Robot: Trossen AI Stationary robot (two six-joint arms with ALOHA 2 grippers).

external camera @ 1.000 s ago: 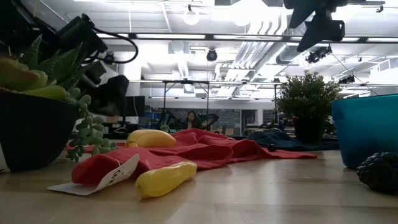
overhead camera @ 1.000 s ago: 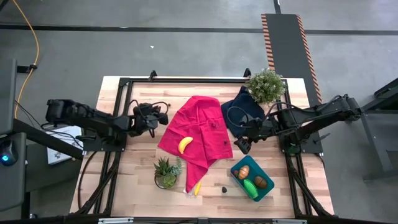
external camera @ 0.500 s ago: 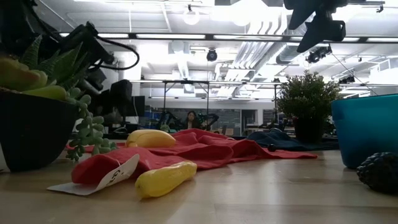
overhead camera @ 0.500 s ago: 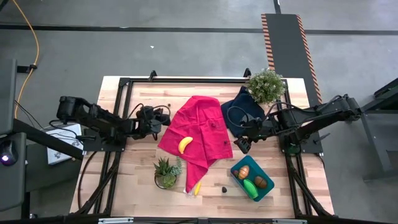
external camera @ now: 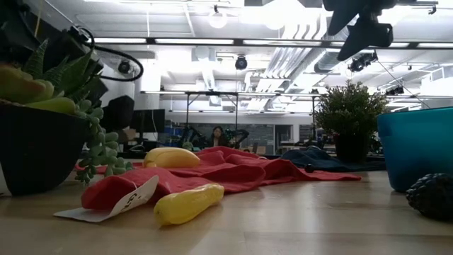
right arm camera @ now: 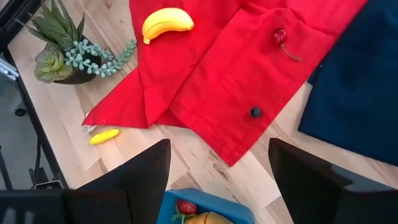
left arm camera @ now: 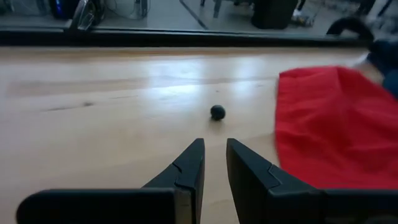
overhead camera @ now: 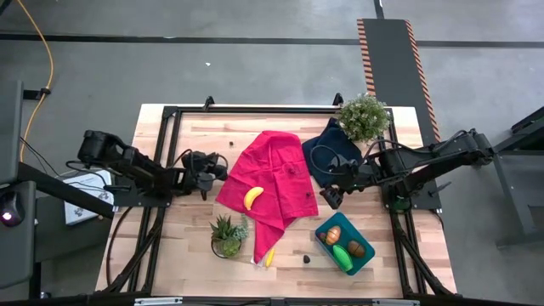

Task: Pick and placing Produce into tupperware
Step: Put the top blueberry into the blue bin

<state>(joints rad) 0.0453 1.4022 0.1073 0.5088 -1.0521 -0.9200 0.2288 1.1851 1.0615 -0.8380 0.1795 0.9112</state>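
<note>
The teal tupperware stands near the table's near right corner and holds an orange piece, a green piece and a brown piece. One yellow banana lies on the red cloth. A smaller yellow banana lies on the wood by the cloth's near tip. A dark piece lies left of the tub. My right gripper hovers open above the cloth's right edge, beyond the tub. My left gripper, fingers almost together, is left of the red cloth, over bare wood.
A succulent pot stands near the smaller banana, a leafy potted plant at the far right. A navy cloth lies right of the red one. A small dark ball sits on the wood ahead of my left gripper.
My left gripper has shifted a little toward the table's near edge and sunk lower. The right arm and the produce have stayed where they were.
</note>
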